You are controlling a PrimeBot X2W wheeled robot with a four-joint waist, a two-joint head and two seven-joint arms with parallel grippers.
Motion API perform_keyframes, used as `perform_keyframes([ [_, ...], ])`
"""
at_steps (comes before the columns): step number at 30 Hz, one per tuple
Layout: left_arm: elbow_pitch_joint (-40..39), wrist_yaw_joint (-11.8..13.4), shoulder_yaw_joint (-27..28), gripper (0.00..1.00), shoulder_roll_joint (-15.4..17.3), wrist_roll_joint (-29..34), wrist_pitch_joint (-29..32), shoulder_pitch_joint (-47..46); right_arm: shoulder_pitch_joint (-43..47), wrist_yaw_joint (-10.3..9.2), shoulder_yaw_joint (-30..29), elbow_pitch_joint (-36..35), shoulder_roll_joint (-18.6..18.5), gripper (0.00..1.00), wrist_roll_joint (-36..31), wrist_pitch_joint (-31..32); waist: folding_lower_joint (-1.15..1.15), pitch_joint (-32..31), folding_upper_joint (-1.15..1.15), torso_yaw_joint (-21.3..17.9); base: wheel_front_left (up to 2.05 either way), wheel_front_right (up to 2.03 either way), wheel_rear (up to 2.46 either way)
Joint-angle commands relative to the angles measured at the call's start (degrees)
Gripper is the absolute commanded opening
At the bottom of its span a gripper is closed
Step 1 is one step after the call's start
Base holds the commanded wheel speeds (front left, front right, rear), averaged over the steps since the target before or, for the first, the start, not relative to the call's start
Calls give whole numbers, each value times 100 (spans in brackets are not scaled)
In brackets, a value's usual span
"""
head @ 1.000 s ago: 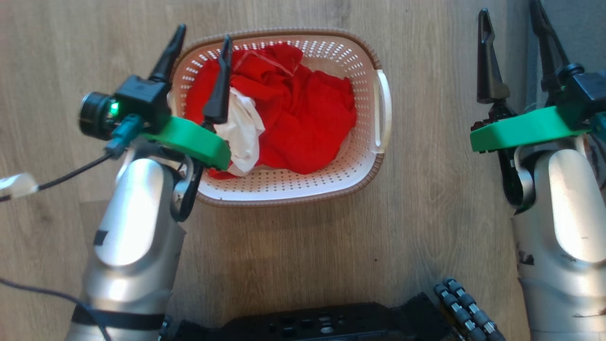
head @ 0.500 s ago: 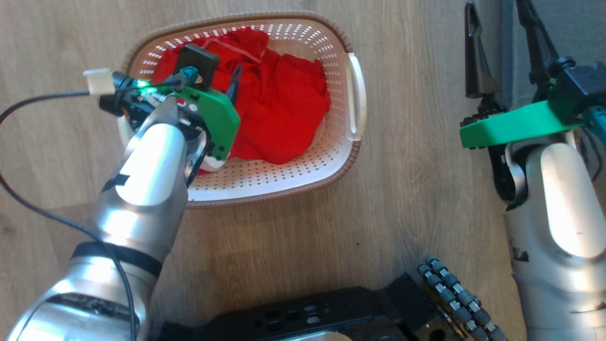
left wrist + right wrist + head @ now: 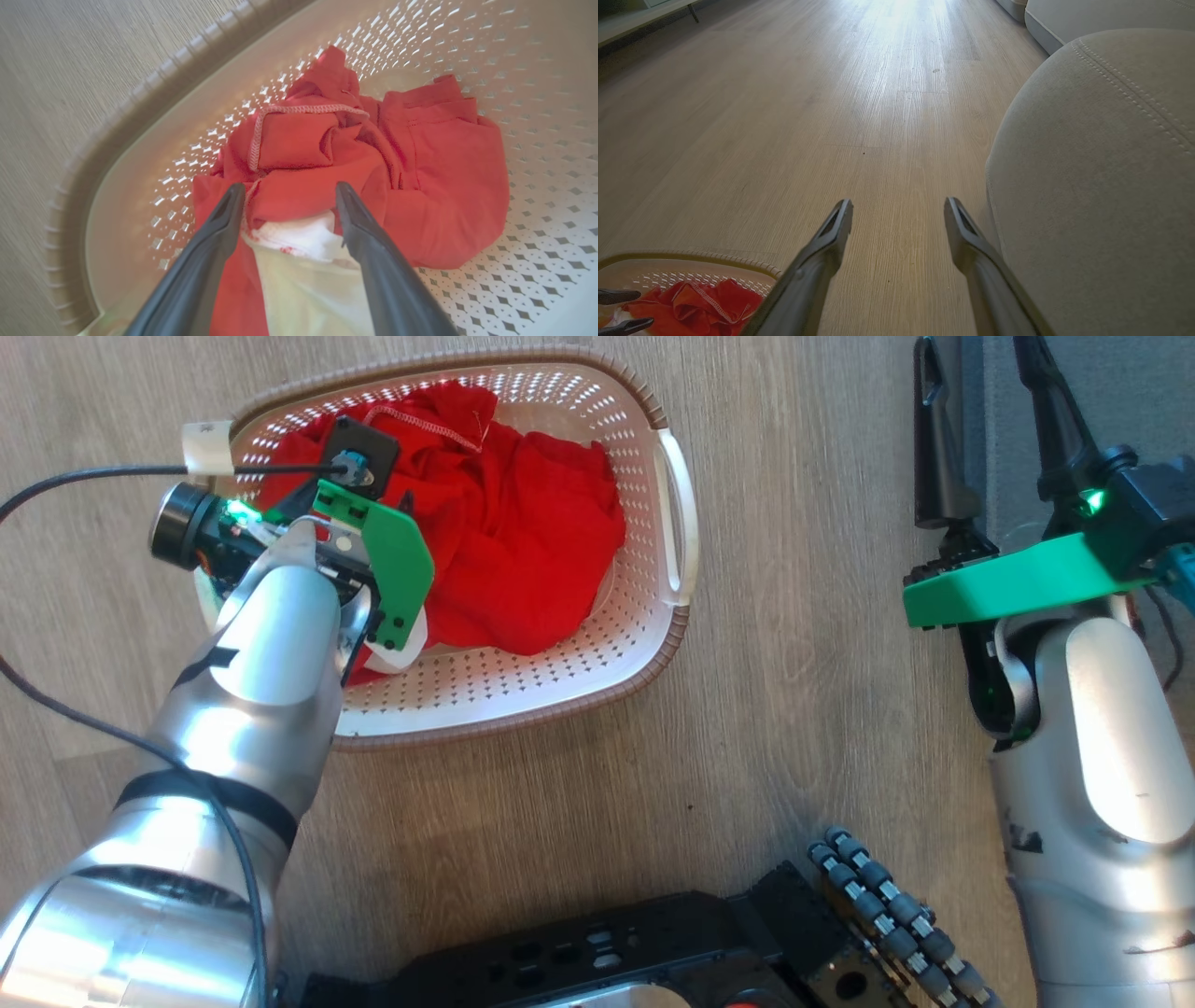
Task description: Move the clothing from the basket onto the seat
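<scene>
Down in the basket (image 3: 140, 98): grasp step, left end effector (image 3: 288, 185) spread wide over the clothing (image 3: 434, 186), nothing pinched yet.
Fingers (image 3: 205, 252) straddle a red fold w/ white fabric just below; all garments lie in the basket. Right end effector (image 3: 899, 203) also spread, empty, over wood floor (image 3: 808, 116) beside the grey seat (image 3: 1101, 163). Next, prob.: press in, close on the fold, lift clear of the rim, carry to seat.

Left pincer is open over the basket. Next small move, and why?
Probably close the left pincer now. Its open fingers straddle a raised fold of the red and white clothing in the basket, the tips look level with the fabric, and nothing is gripped yet.
</scene>
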Motion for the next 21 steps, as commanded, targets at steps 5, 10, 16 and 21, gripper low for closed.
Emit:
perform_keyframes([
  [5, 241, 50, -16, 100, 182, 18, -15, -123, 157, -1, 140, -151, 68, 100, 20, -51, 0, -31, 0, 14, 0, 0, 0],
  [10, 417, -34, 17, 100, 185, -106, 57, -196, 139, -1, 193, -170, 68, 100, 29, -51, 0, 6, 0, -14, 0, 0, 0],
  [16, 526, -97, 60, 100, 166, -255, 137, -192, 126, -1, 225, -170, 68, 100, 56, -51, 0, 97, 0, -85, 0, 0, 0],
  [21, 588, -123, 8, 53, 145, -304, 166, -173, 122, -1, 198, -157, 68, 100, 80, -51, 0, 126, 0, -115, 0, 0, 0],
])
